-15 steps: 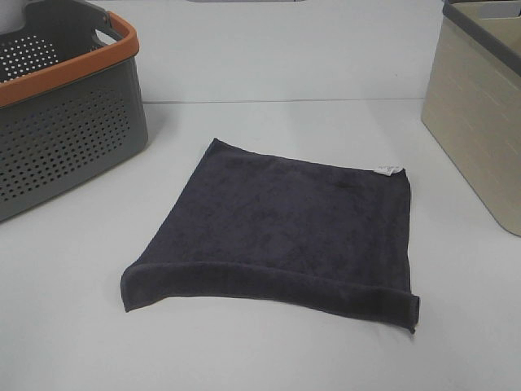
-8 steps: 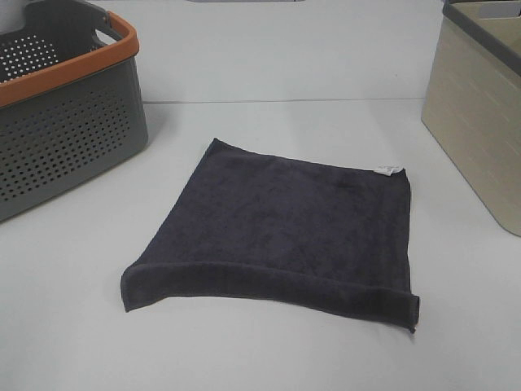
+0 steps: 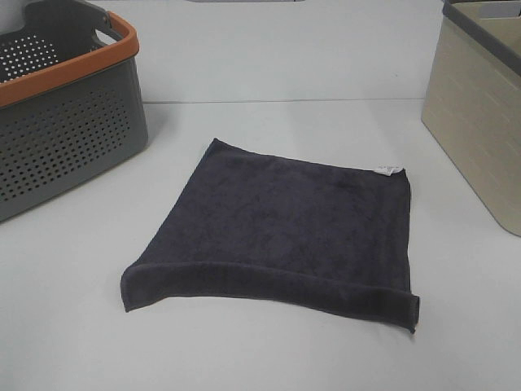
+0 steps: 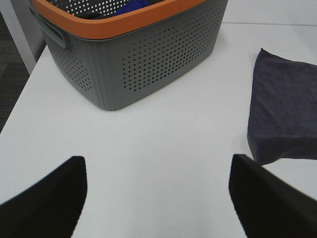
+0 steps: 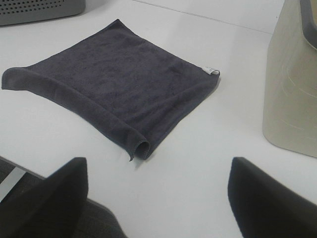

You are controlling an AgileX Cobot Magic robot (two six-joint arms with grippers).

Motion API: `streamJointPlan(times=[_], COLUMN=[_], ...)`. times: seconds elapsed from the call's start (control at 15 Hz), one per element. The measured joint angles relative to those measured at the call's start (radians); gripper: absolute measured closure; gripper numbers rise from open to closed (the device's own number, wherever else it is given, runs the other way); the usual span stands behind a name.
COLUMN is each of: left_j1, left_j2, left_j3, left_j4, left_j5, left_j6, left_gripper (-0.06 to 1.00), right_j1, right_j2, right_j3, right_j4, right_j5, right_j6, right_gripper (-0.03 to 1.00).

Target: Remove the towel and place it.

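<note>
The dark purplish-grey towel [image 3: 285, 228] lies spread flat on the white table, its near edge rolled over and a small white tag [image 3: 388, 170] at its far right corner. It also shows in the right wrist view [image 5: 114, 74] and partly in the left wrist view [image 4: 285, 109]. My left gripper [image 4: 157, 198] is open and empty above bare table beside the grey basket. My right gripper [image 5: 157, 198] is open and empty over the table's front edge, near the towel's rolled corner. Neither gripper shows in the exterior high view.
A grey perforated basket with an orange rim [image 3: 57, 114] stands at the back left, also in the left wrist view [image 4: 133, 54], with blue cloth inside. A beige bin [image 3: 480, 114] stands at the right, also in the right wrist view [image 5: 292, 89].
</note>
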Motion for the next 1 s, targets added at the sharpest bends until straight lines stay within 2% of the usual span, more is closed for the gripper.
streamJointPlan(times=[1.0], left_j1=[0.000], left_j2=[0.000], left_j3=[0.000], left_j4=[0.000], left_j5=[0.000], left_j6=[0.007], left_gripper=[0.21], right_j1=[0.000], right_j2=[0.000], right_j3=[0.000], right_j4=[0.000], right_j5=[0.000], right_j6=[0.000], right_gripper=[0.20])
